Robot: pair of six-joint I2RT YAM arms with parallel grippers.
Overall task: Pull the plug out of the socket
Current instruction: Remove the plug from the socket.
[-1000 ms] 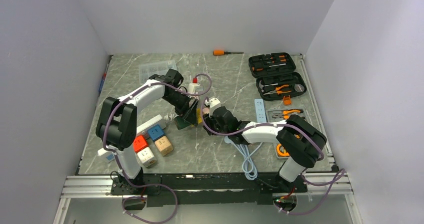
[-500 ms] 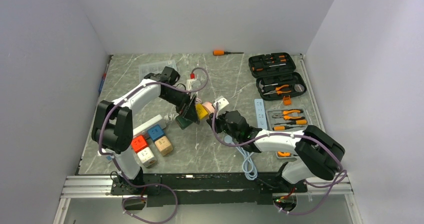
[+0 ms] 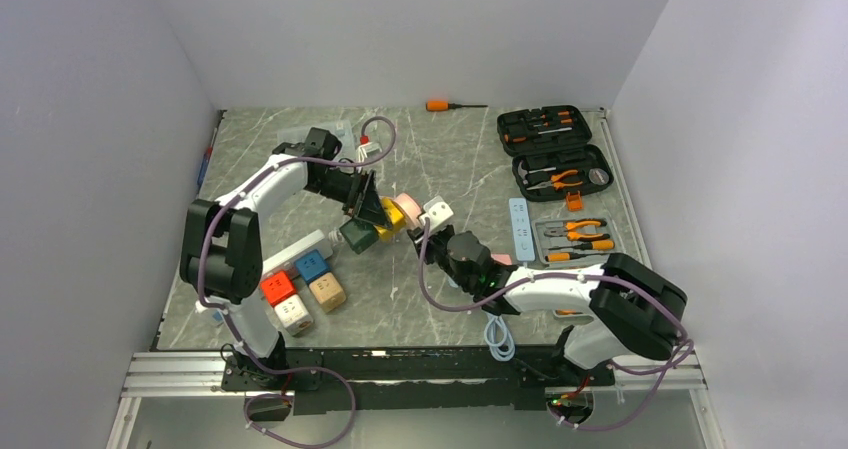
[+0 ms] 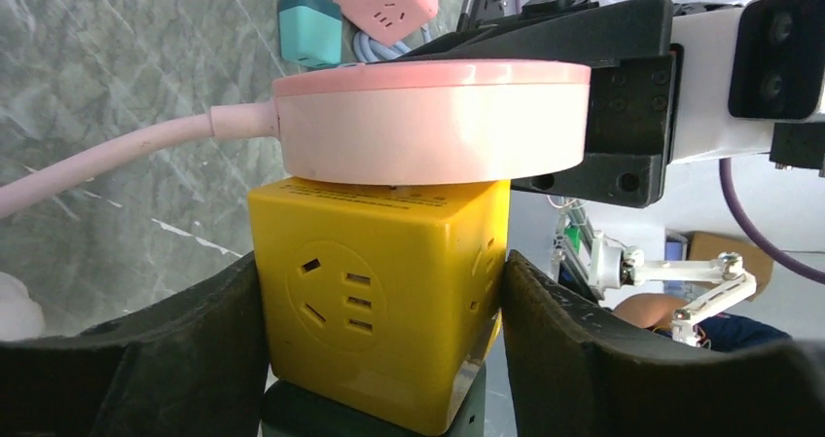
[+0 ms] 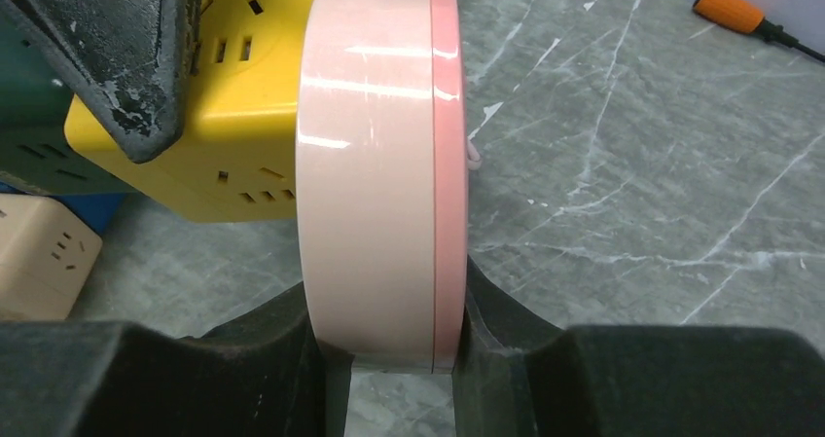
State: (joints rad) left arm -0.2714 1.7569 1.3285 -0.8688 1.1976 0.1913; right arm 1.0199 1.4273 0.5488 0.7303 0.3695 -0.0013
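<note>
I'm looking at a robotics lab cell. White panels [image 3: 400, 39] are boxing in a marble-patterned tabletop [image 3: 440, 309] on three sides, and an aluminium rail [image 3: 180, 374] is carrying both arm bases at its near edge. Beyond the right hand [image 5: 389, 359], off to its right, an open tool case [image 3: 553, 151] is lying. Nearer than the left hand [image 4: 379, 330], coloured socket cubes [image 3: 300, 289] are sitting in a cluster.

No text, brand, number or sign could be read anywhere. Seen close up, the yellow plastic cube socket [image 4: 379, 301] and the round pink plastic plug [image 4: 428, 126] showed no legible lettering. Any print on the open black tool case [image 3: 545, 174] was too small to tell.
</note>
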